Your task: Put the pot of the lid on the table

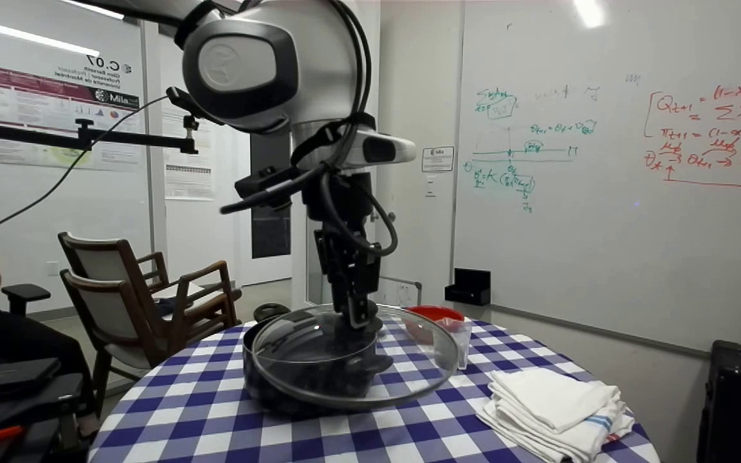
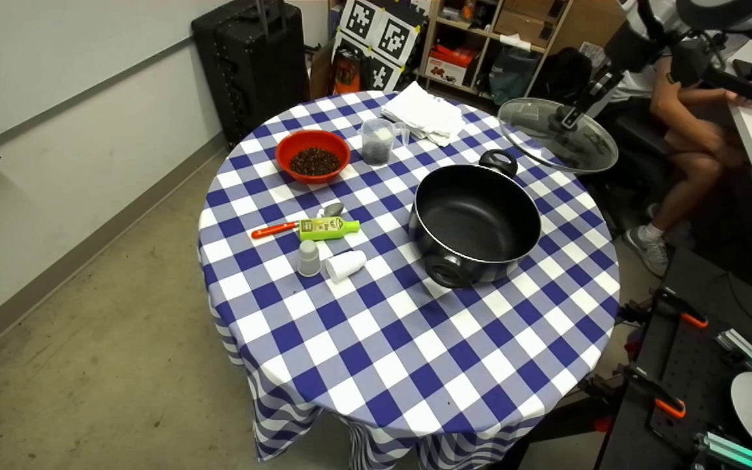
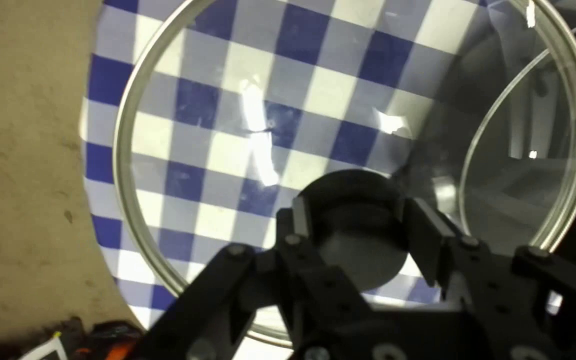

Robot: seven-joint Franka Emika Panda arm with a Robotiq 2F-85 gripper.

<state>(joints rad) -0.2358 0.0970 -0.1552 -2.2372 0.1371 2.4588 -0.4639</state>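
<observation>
1. Glass, metal-rimmed round lid [image 2: 553, 142]: off the wide black two-handled pot [image 2: 474, 219], aloft; black two-finger gripper [image 3: 354, 217] pinches its dark round knob [image 3: 360, 257].
2. Remaining, likely: lower onto round blue-and-white checkered table [image 2: 402, 333], release.
3. Lid overlaps pot in wrist view; straight descent may bump it.
4. Table edge near; more room beyond pot.

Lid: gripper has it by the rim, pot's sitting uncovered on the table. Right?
The grip is not by the rim: the wrist view shows the gripper holding the lid by its knob. The pot does sit uncovered on the table, as an exterior view shows.
</observation>
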